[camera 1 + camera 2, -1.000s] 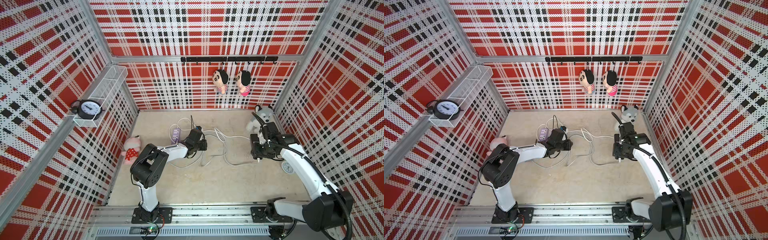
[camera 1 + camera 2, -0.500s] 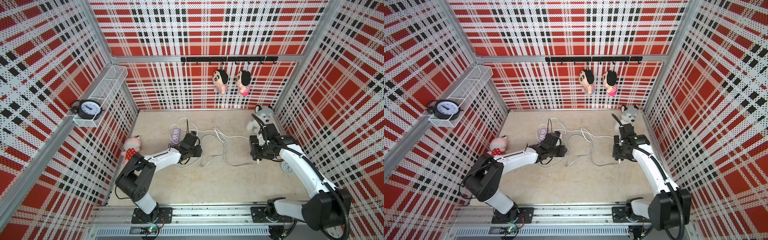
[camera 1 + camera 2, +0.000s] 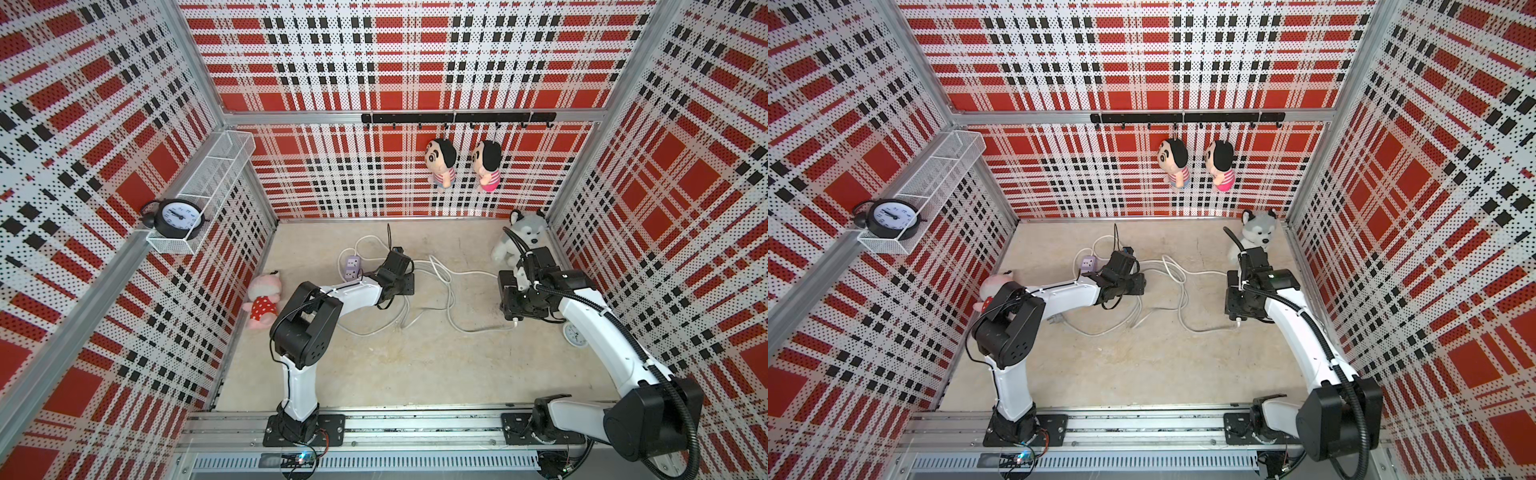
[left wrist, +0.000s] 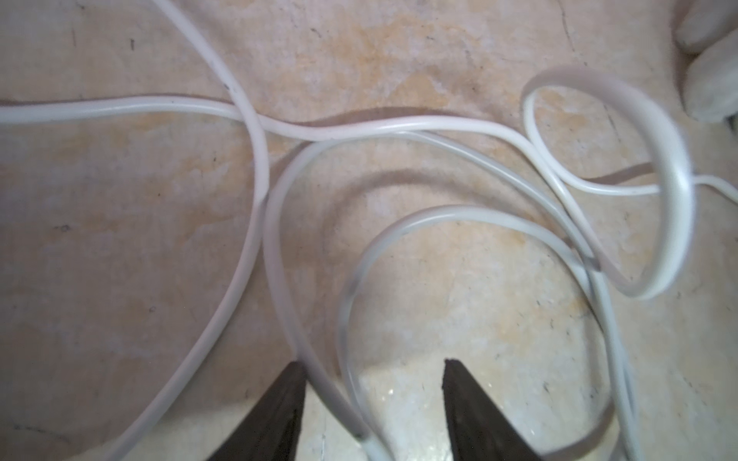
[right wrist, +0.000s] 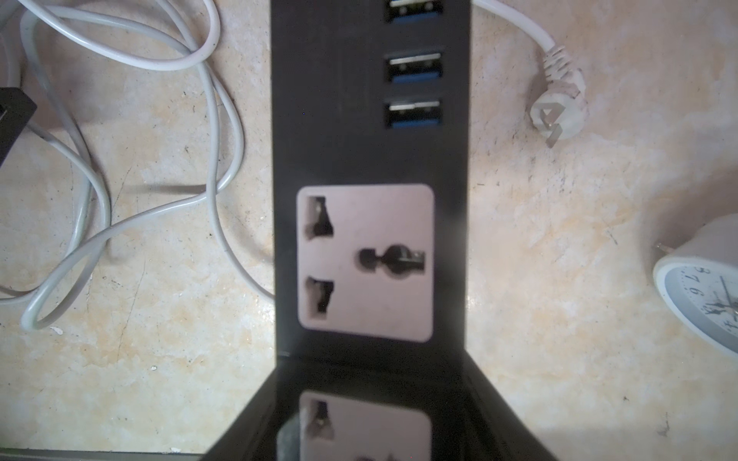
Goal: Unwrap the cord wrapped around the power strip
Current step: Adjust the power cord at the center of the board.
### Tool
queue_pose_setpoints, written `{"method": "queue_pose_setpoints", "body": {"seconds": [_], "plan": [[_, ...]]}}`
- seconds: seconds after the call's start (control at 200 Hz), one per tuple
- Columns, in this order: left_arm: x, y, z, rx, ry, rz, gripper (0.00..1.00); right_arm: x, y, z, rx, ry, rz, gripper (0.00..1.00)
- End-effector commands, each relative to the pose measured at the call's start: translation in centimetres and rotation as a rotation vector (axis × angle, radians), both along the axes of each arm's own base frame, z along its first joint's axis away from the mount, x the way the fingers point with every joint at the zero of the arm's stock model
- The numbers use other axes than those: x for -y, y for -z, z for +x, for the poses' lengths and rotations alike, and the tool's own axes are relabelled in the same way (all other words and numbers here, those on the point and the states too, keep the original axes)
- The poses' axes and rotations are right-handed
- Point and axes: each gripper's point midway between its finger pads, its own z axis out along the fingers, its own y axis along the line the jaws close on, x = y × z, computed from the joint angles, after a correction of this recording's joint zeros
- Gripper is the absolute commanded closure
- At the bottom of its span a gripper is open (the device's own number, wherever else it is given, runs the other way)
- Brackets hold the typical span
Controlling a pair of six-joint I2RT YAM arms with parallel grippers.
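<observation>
Starting at the left gripper [image 4: 373, 363]: jaws apart at a medium gap, nothing clamped. Two strands of the white round plastic cord [image 4: 120, 105] run loose through that gap. The right gripper [image 5: 369, 361] is closed on one end of the long black plastic power strip [image 5: 367, 159], which looks lifted off the beige mottled stone tabletop [image 3: 415, 365]. Its white socket and blue USB ports face the wrist camera. We see no cord turns across that face, so we judge the unwrapping nearly done. The slack lies in crossing loops between the arms, and the white three-pin plug [image 5: 559, 107] lies flat beside the strip.

Risks:
- If the left jaws close now they take both strands, and a pull would drag the whole pile and cinch the crossings into a knot.
- A hard tug could twist the strip out of the right grip, since only one end is held.
- A small lilac socket block [image 3: 352, 268] with its own white lead sits just beside the left wrist. We cannot tell whose loops are whose, so a wrong-lead grab is possible.
- A white round clock [image 5: 699, 295] lies near the strip, and a swing would knock it.
</observation>
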Motion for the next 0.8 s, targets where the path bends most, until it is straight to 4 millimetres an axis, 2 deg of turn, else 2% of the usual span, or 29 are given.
{"method": "queue_pose_setpoints", "body": {"seconds": [0.0,0.08,0.15,0.19,0.21,0.24,0.266,0.326,0.431,0.471,0.636,0.792], "plan": [[-1.0,-0.1,0.3,0.013,-0.017,0.06,0.62,0.3,-1.0,0.4,0.052,-0.002,-0.002,0.93],[-1.4,-0.2,0.0,0.01,-0.016,0.068,0.77,0.3,-1.0,0.6,0.053,-0.005,-0.002,0.93],[-1.6,-0.4,-0.4,-0.001,-0.01,0.081,0.78,0.3,-0.9,0.7,0.05,-0.01,-0.003,0.93],[-1.7,-0.5,-0.9,-0.003,-0.004,0.096,0.68,0.3,-1.0,0.7,0.051,-0.009,-0.005,0.93],[-1.8,-0.6,-1.0,0.0,-0.004,0.104,0.58,0.3,-1.0,0.7,0.052,-0.011,-0.004,0.93],[-1.9,-0.8,-1.2,0.004,-0.006,0.113,0.38,0.3,-1.0,0.7,0.054,-0.009,-0.006,0.93],[-2.0,-0.9,-1.3,0.005,-0.009,0.117,0.27,0.3,-1.0,0.8,0.055,-0.01,-0.006,0.93],[-1.9,-1.0,-1.3,0.011,-0.011,0.105,0.18,0.3,-1.0,0.8,0.056,-0.012,-0.005,0.93],[-1.3,-0.2,-0.7,-0.005,-0.007,0.086,0.14,0.2,-0.8,0.7,0.046,-0.015,-0.003,0.93],[-1.0,0.0,-0.6,-0.006,-0.003,0.081,0.18,0.3,-0.8,0.6,0.047,-0.016,-0.006,0.93],[-0.2,0.3,0.4,-0.004,0.004,0.079,0.42,0.5,-1.2,0.5,0.062,-0.015,-0.013,0.93],[-0.4,0.3,0.3,-0.011,0.005,0.098,0.83,0.5,-0.9,0.4,0.043,-0.017,-0.015,0.93]]}}
